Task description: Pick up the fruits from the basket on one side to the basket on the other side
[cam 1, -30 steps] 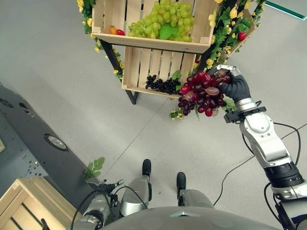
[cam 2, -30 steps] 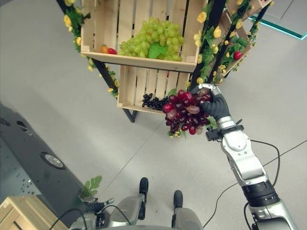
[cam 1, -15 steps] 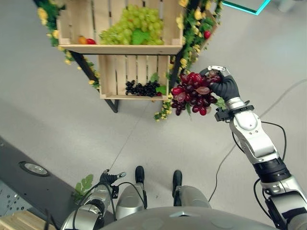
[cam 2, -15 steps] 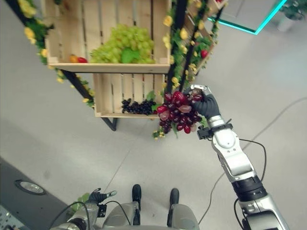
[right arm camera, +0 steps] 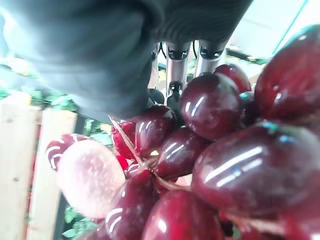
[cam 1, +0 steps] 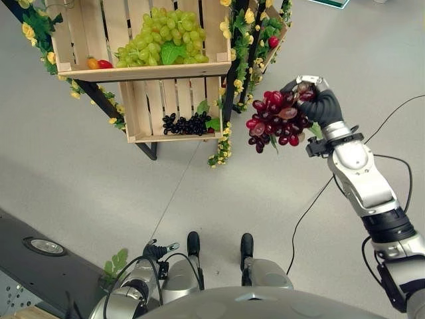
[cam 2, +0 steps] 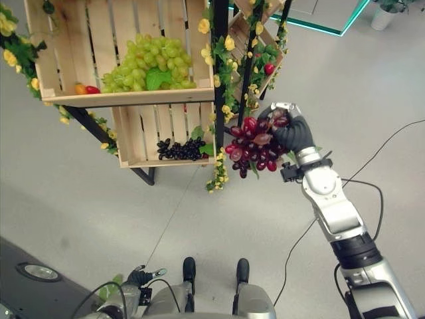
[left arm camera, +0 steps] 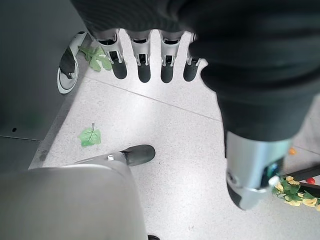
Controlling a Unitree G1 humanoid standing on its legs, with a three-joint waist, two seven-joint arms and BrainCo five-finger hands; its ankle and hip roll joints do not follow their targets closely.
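Beside crates, right hand clasps red grapes; left hand slack, holding nothing.

Glossy red grapes; pale bare-wood slatted crates.

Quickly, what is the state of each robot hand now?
Left robot hand: open, fingers straight, holding nothing.
Right robot hand: shut on the red grapes.
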